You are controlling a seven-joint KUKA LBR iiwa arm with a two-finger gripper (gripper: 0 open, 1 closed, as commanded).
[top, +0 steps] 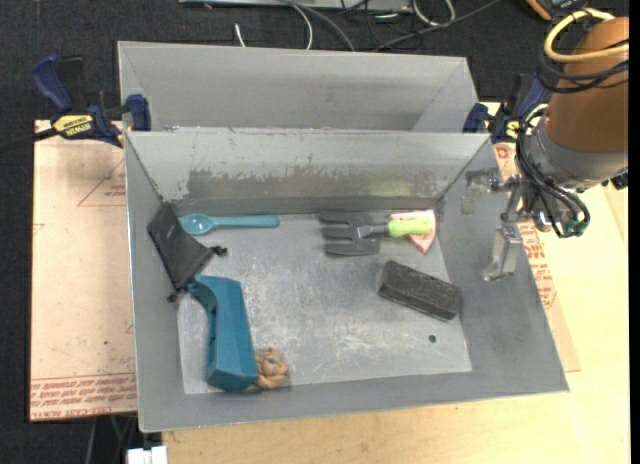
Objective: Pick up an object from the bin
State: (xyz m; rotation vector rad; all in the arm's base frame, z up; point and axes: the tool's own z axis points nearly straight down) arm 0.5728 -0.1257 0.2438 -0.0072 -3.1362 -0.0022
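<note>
The end effector hangs at the right middle of the frame, over the sloped right wall of the grey metal bin, below the orange-brown wrist cover and its black cables. Whether it is open or closed cannot be told, nor can any object be made out in its grasp. 2 items lie nearest to it. The first is a dark grey rectangular block, flat on the bin floor to the lower left of the end effector and apart from it. The second is a grey hand fork with a green handle, lying over a separate pink piece, left of the end effector near the back wall. A teal spoon lies further left along the back wall. At the left wall sits a black folded piece, just beside the upper end of a teal-blue angled tool. A small tan lump touches that tool's lower end, lower left of the frame. Any marking on these 7 items is too small to read.
</note>
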